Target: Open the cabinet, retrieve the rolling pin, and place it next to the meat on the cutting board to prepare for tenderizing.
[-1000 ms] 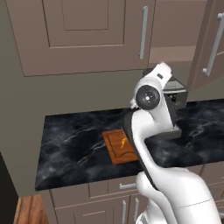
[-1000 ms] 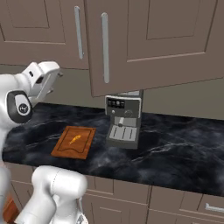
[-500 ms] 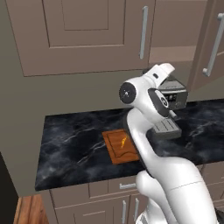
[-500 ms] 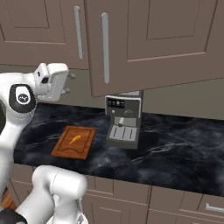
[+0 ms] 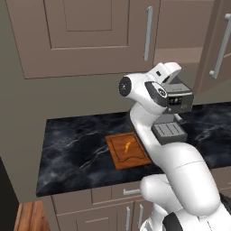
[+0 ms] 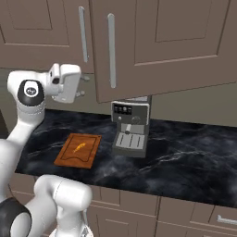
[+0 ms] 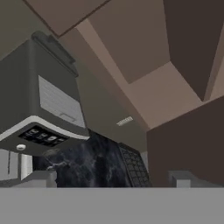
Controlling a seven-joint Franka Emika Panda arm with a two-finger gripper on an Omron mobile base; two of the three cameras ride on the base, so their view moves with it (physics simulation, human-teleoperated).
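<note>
My gripper [image 6: 81, 85] stands spread as wide as it goes, nothing between the jaws, raised just under the cabinet [image 6: 152, 41] and close to its long silver handle [image 6: 111, 51]; in the right base view that handle lies at about 2 o'clock from my fingers, and the door it belongs to looks already swung a little out from the wall; in my hand view I look up along the cabinet's underside with the coffee machine [image 7: 39, 109] at 9 o'clock. The rolling pin I cannot see, so I judge it is behind the doors; the cutting board [image 6: 77, 150] lies on the dark counter [image 6: 185, 157] at about 6 o'clock from my hand, with the meat [image 6: 79, 147] resting on it, a tiny orange strip. I expect the pin to be stiff, fairly light wood, smooth and round, so it will want to roll; I would take it across the thick barrel at its middle, not by 1 of its 2 thin end handles, and set it down gently, parallel to the meat.
</note>
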